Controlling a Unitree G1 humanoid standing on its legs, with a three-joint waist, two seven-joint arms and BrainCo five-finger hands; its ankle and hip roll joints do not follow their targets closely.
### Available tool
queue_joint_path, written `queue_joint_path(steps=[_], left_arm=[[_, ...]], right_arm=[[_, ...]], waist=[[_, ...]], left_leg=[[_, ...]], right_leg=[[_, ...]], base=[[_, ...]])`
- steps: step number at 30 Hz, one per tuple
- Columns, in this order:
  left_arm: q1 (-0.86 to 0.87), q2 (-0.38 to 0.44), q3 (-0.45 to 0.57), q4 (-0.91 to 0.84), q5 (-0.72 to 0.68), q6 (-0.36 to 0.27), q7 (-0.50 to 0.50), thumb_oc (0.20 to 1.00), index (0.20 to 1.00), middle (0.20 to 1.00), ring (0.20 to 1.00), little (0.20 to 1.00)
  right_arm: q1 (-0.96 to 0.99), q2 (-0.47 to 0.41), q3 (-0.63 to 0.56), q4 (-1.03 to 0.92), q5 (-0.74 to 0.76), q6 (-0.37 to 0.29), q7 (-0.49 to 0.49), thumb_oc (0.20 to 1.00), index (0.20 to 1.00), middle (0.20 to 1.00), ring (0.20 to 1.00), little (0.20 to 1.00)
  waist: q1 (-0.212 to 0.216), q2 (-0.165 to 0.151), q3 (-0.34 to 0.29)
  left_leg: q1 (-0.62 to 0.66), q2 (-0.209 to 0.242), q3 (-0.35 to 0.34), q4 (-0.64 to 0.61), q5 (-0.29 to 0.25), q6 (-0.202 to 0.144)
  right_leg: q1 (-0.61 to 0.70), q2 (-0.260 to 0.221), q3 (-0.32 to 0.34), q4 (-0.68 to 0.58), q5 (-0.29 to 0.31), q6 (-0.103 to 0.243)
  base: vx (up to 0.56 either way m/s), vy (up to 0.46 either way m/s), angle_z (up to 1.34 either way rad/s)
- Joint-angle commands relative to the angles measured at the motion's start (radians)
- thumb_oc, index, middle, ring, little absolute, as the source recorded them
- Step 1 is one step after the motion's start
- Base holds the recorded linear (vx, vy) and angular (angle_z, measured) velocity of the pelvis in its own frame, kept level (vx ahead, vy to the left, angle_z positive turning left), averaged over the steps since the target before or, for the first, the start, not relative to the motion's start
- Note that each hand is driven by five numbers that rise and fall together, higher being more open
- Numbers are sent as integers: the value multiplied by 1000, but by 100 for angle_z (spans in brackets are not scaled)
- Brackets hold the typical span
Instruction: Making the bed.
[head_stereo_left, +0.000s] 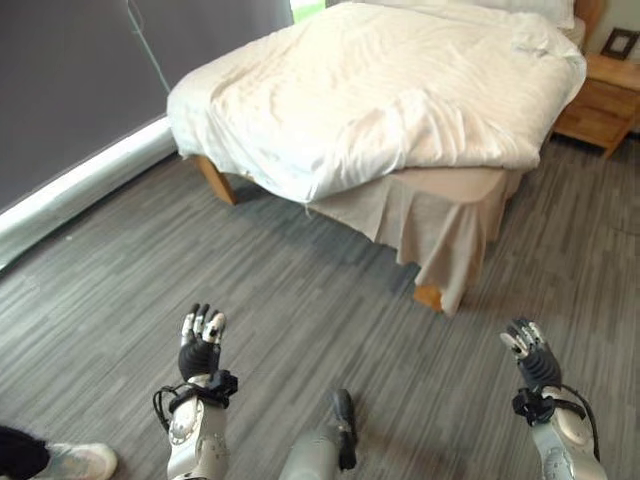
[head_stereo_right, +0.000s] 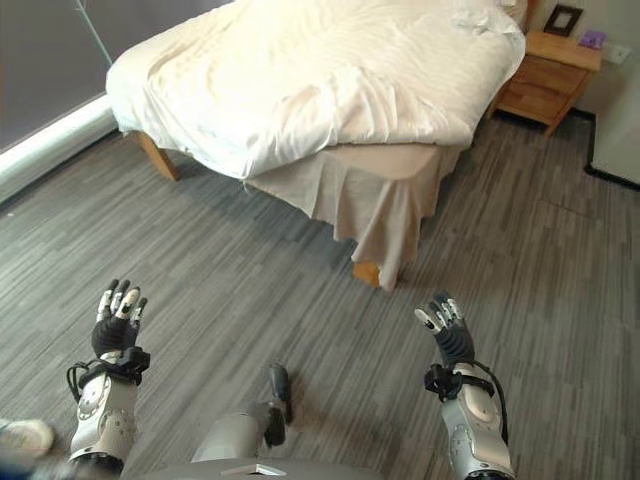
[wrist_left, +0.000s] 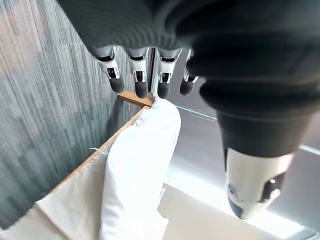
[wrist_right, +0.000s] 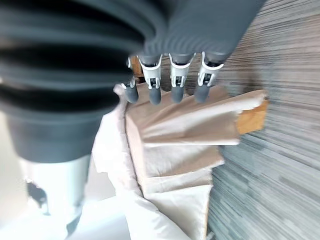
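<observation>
A bed (head_stereo_left: 455, 205) stands ahead on wooden legs, with a beige skirt hanging at its near corner. A white duvet (head_stereo_left: 380, 90) lies spread over it, wrinkled, its edge drooping over the near side. My left hand (head_stereo_left: 200, 345) is raised over the floor at the lower left, fingers straight, holding nothing. My right hand (head_stereo_left: 528, 352) is up at the lower right, fingers straight too. Both are well short of the bed. The left wrist view looks past the fingers (wrist_left: 141, 80) at the duvet (wrist_left: 135, 175); the right wrist view shows the bed skirt (wrist_right: 175, 145).
A wooden nightstand (head_stereo_left: 600, 105) with a picture frame (head_stereo_left: 620, 42) stands right of the bed. A dark grey wall (head_stereo_left: 70, 80) with a pale base strip runs along the left. A person's shoe (head_stereo_left: 80, 460) rests on the grey plank floor (head_stereo_left: 300, 300) at the lower left.
</observation>
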Motion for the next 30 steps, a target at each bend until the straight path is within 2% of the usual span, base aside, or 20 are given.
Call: queue_joint_path(steps=[1,3,4,5,6,8,10,11,13,15,16,17,19,20,21,24,26,29,30], left_arm=[[-21,53,13,-108,-19,-87,-4,1000,1000,1000,1000,1000],[-25,64,27,-110,-24,-95,1,1000,1000,1000,1000,1000],[-29,71,31,-105,-18,-97,8,1000,1000,1000,1000,1000],[-38,81,35,-103,-5,-101,26,1000,1000,1000,1000,1000],[-53,97,40,-105,1,-106,45,1000,1000,1000,1000,1000],[-57,106,44,-106,4,-107,48,1000,1000,1000,1000,1000],[-57,108,43,-106,-5,-102,41,1000,1000,1000,1000,1000],[-57,108,43,-106,-5,-102,41,1000,1000,1000,1000,1000],[-59,110,29,-99,-14,-96,19,1000,1000,1000,1000,1000],[-61,112,6,-76,-5,-91,8,1000,1000,1000,1000,1000],[-66,112,-22,-64,0,-84,-3,1000,1000,1000,1000,1000],[-66,111,-28,-63,5,-84,-7,1000,1000,1000,1000,1000],[-61,108,-29,-62,6,-81,-7,1000,1000,1000,1000,1000],[-41,97,-20,-64,10,-78,-3,1000,1000,1000,1000,1000],[-35,91,-19,-58,8,-73,-7,1000,1000,1000,1000,1000],[-14,84,-7,-58,-9,-68,-11,1000,1000,1000,1000,1000],[-10,84,-3,-56,-13,-61,-17,1000,1000,1000,1000,1000],[-22,81,3,-47,-32,-53,-28,1000,1000,1000,1000,1000],[-22,81,2,-47,-33,-53,-29,1000,1000,1000,1000,1000]], right_arm=[[-26,-21,-53,-65,-5,-45,22,1000,1000,1000,1000,1000],[-39,9,-45,-76,23,-49,24,1000,1000,1000,1000,1000],[-44,13,-41,-75,25,-49,27,1000,1000,1000,1000,1000],[-63,22,-32,-76,42,-51,24,1000,1000,1000,1000,1000],[-78,34,-16,-84,66,-48,32,1000,1000,1000,1000,1000],[-81,27,-11,-84,47,-42,31,1000,1000,1000,1000,1000],[-77,19,-15,-102,30,-38,30,1000,1000,1000,1000,1000],[-77,19,-15,-102,30,-38,30,1000,1000,1000,1000,1000],[-65,4,-32,-114,5,-36,33,1000,1000,1000,1000,1000],[-48,-13,-53,-127,-22,-39,30,1000,1000,1000,1000,1000],[-34,-25,-77,-141,-37,-41,21,1000,1000,1000,1000,1000],[-35,-31,-92,-143,-43,-43,19,1000,1000,1000,1000,1000],[-36,-36,-105,-144,-54,-45,13,1000,1000,1000,1000,1000],[-60,-43,-120,-142,-65,-52,-5,1000,1000,1000,1000,1000],[-75,-45,-115,-136,-63,-52,-8,1000,1000,1000,1000,1000],[-105,-53,-102,-148,-46,-57,-10,1000,1000,1000,1000,1000],[-104,-60,-93,-167,-30,-52,-2,1000,1000,1000,1000,1000],[-78,-74,-93,-215,1,-55,22,1000,1000,1000,1000,1000],[-77,-74,-94,-216,1,-54,22,1000,1000,1000,1000,1000]], waist=[[20,-15,-31],[25,-29,-33],[24,-31,-31],[19,-26,-18],[-3,-9,11],[-17,10,25],[-32,15,37],[-34,16,38],[-48,13,39],[-68,2,38],[-81,-10,35],[-81,-16,32],[-79,-18,30],[-56,-31,31],[-46,-34,25],[-30,-28,22],[-29,-22,16],[-30,-18,28],[-31,-17,29]], left_leg=[[-13,95,-53,25,71,-201],[42,66,-32,-14,31,-164],[65,52,-25,-27,16,-147],[96,48,-21,-39,-1,-127],[160,47,-36,-64,-25,-108],[220,55,-49,-96,-33,-100],[271,54,-69,-124,-42,-109],[273,54,-70,-125,-42,-109],[291,55,-107,-130,-55,-120],[307,49,-154,-136,-63,-129],[320,44,-186,-152,-69,-137],[327,45,-195,-159,-73,-140],[337,47,-205,-163,-77,-141],[352,53,-206,-150,-87,-151],[354,59,-200,-146,-93,-155],[363,90,-187,-143,-86,-175],[354,118,-185,-127,-78,-195],[313,187,-204,12,-27,-240],[309,190,-208,20,-31,-242]], right_leg=[[-87,-204,-26,30,142,23],[-140,-254,-19,185,202,54],[-167,-271,-13,280,253,71],[-202,-285,-19,390,319,81],[-297,-281,-2,537,357,89],[-383,-299,-17,583,361,85],[-430,-330,-45,519,335,78],[-427,-330,-47,518,334,78],[-441,-317,-28,420,319,75],[-450,-260,80,289,309,77],[-452,-238,166,184,314,86],[-458,-247,173,143,332,90],[-458,-254,156,125,352,94],[-445,-285,47,122,380,104],[-431,-288,23,121,372,104],[-416,-278,-17,133,350,94],[-393,-252,-18,89,316,75],[-344,-195,-15,51,278,31],[-343,-193,-18,50,278,29]], base=[[362,212,12],[225,213,20],[244,274,4],[350,343,3],[345,291,17],[304,169,69],[240,41,61],[194,-43,20],[229,-83,51],[288,-129,70],[291,-168,68],[284,-177,90],[171,-138,71],[157,-181,25],[187,-254,5],[80,-201,-8],[79,-253,-2],[56,-283,-3],[-11,-216,0]])
